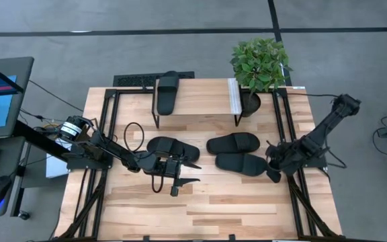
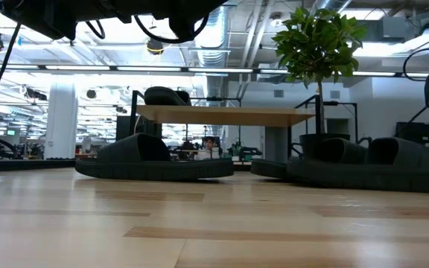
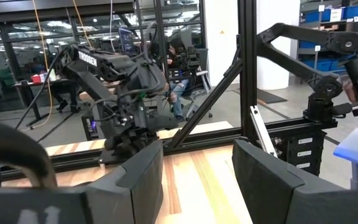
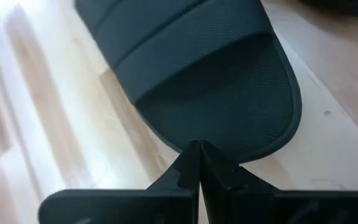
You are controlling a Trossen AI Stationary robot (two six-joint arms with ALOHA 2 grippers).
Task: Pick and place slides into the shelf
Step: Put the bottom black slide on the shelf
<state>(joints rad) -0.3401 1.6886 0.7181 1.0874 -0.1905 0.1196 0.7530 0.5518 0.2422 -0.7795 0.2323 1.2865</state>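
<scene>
- One slide (image 1: 166, 93) lies on the shelf (image 1: 200, 101), long axis running front to back on the board, well beyond the left pincer (image 1: 185, 171).
- The left pincer is released, fingers spread and holding nothing, just on the near side of a third slide (image 1: 173, 148), whose long axis runs side to side on the counter (image 1: 207, 202).
- The right pincer (image 1: 272, 165) is clenched, empty, tips at the rounded end of the nearest slide (image 4: 210, 93).
- That slide (image 1: 242, 163) and its neighbour (image 1: 234, 143) lie side by side, long axes running away from the right pincer toward the counter's middle.
</scene>
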